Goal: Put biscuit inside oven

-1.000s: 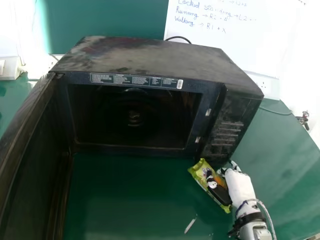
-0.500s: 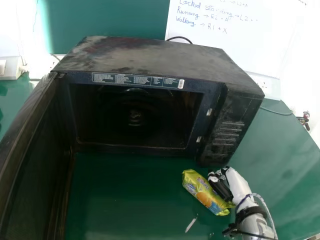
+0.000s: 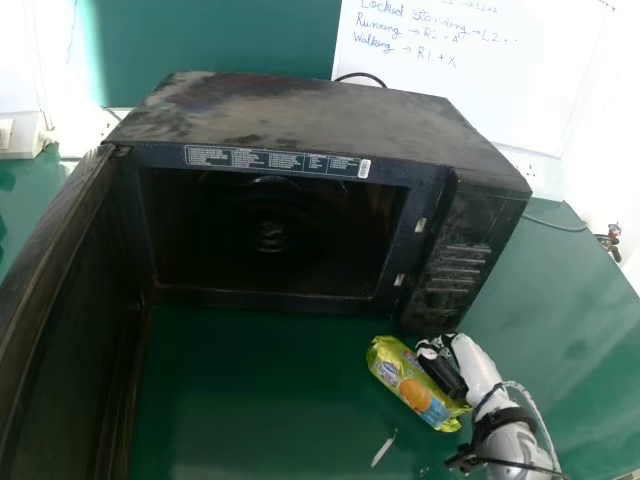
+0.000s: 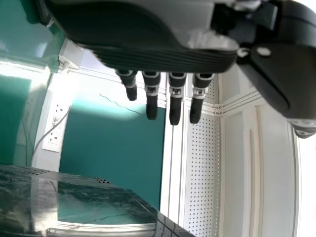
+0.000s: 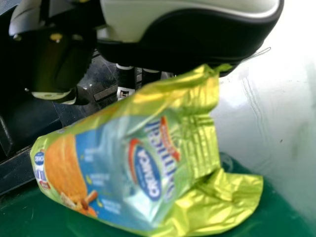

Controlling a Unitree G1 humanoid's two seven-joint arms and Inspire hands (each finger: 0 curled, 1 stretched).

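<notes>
A yellow-green biscuit packet (image 3: 397, 367) lies at an angle before the control-panel side (image 3: 457, 270) of a black microwave oven (image 3: 300, 110), beside the robot's right hand (image 3: 477, 368), at the desk (image 3: 250, 390). The hand sits along the packet's outer flank, a placement that leaves the side toward the oven's mouth (image 3: 270, 235) unobstructed and would suit carrying it inward. Whether that hand is clamped on the wrapper, and whether the packet bears fully on the desk, cannot be told. The door (image 3: 65, 310) stands swung wide on the left, giving the load a clear way in. The left hand (image 4: 148, 29), near the oven's top, holds nothing, its fingers (image 4: 176, 101) straight and slightly apart, leaving the work to its partner. The task appears to be at its pick-up stage; the packet likely needs a secure hold, then lift enough to clear the lower sill, as its loose crimped end could snag.
</notes>
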